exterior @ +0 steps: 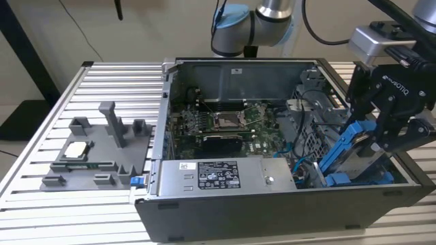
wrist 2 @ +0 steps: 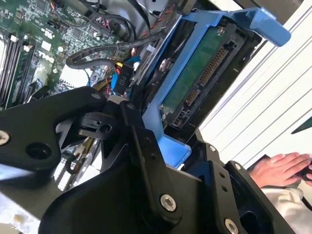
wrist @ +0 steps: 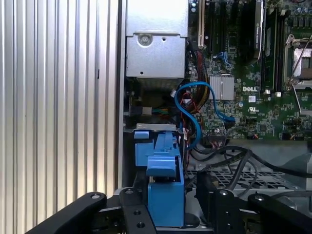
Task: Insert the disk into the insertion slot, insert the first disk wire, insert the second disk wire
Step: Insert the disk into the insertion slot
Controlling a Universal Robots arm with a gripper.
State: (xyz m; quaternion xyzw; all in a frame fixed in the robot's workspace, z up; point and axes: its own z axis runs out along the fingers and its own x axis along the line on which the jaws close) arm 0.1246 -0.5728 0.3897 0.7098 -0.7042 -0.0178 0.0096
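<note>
The gripper (exterior: pixel 373 143) is part open around the disk (exterior: pixel 345 144), with a black finger on either side of it. The disk is tilted over the near corner of the open computer case (exterior: pixel 272 219), at the exterior view's right. The disk's lower end dips into the case at the insertion slot (exterior: pixel 310 153), the perforated grey bay there, but it does not lie flat in it. In the second wrist view the disk's green circuit board and its row of connectors show inside the blue carrier. A blue cable (wrist: pixel 195 105) loops over the motherboard (exterior: pixel 228 127) near the bay; where it ends is hard to tell. The silver power-supply box (exterior: pixel 225 176) sits along the case's near wall. At the exterior view's left, 1 grey fixture tray (exterior: pixel 95 153) lies on the slatted table (exterior: pixel 41 204). In the second wrist view a person's hand (wrist 2: pixel 282 168) lies on the table beside the case.
</note>
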